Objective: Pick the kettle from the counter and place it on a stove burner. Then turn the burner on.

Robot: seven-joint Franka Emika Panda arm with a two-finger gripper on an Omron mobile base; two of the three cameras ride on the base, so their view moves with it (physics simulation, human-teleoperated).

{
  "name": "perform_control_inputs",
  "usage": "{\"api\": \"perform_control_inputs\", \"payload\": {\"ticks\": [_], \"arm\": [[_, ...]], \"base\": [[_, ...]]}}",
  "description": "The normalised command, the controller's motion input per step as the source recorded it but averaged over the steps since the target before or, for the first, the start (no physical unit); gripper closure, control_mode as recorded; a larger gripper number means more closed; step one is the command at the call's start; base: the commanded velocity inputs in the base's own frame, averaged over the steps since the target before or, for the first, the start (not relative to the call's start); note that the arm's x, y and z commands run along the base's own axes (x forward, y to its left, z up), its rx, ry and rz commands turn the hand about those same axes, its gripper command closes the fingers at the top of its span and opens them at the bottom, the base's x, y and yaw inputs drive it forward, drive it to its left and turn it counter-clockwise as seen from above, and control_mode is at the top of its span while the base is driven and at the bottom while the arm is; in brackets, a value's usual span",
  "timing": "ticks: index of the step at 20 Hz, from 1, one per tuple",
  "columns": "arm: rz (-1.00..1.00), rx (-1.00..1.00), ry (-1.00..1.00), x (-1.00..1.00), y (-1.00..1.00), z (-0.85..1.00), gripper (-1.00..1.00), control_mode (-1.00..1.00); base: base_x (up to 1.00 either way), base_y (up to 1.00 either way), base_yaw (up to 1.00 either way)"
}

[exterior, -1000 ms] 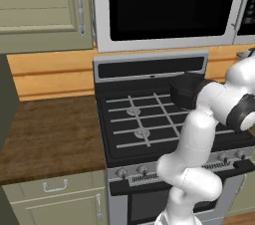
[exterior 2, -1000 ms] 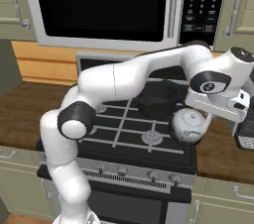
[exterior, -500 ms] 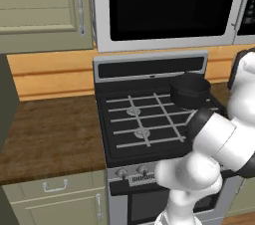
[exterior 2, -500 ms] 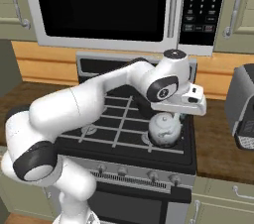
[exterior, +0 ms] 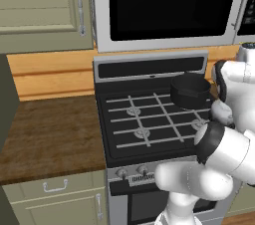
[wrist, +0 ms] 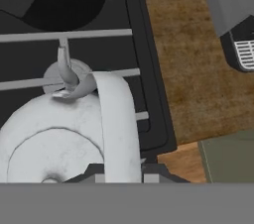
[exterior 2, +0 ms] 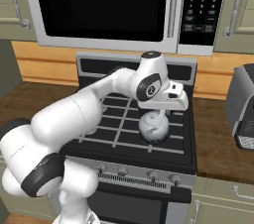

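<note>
The whitish-grey mottled kettle (exterior 2: 154, 128) hangs low over the right front part of the black cooktop (exterior 2: 124, 139), and whether it touches the grate I cannot tell. My gripper (exterior 2: 166, 111) is shut on its arched handle (wrist: 116, 124) from above. In the hand view the kettle (wrist: 49, 139) lies close below, and its short spout (wrist: 67, 77) points over a round grey stove burner (wrist: 52, 77). The brown wood counter (exterior 2: 218, 139) lies to the kettle's right.
A wide black pot (exterior: 190, 91) sits on the right rear burner, just behind the kettle. A grey appliance (exterior 2: 243, 114) stands on the right counter. Knobs (exterior 2: 151, 176) line the stove front. More counter (exterior: 50, 134) stretches left of the stove.
The arm has swung left with the kettle, carrying it from near the stove's right edge by the counter to over the right front of the cooktop. The grip stays shut.
</note>
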Motion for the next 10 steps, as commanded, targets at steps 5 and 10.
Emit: {"api": "perform_control_inputs", "payload": {"ticks": [5,10], "arm": [[0.0,0.01,0.25,0.17,0.1,0.01,1.0,-1.0],[0.0,0.04,0.05,0.15,0.0,-0.17,1.0,-1.0]], "base": [[0.0,0.0,0.0],[0.0,0.0,0.0]]}}
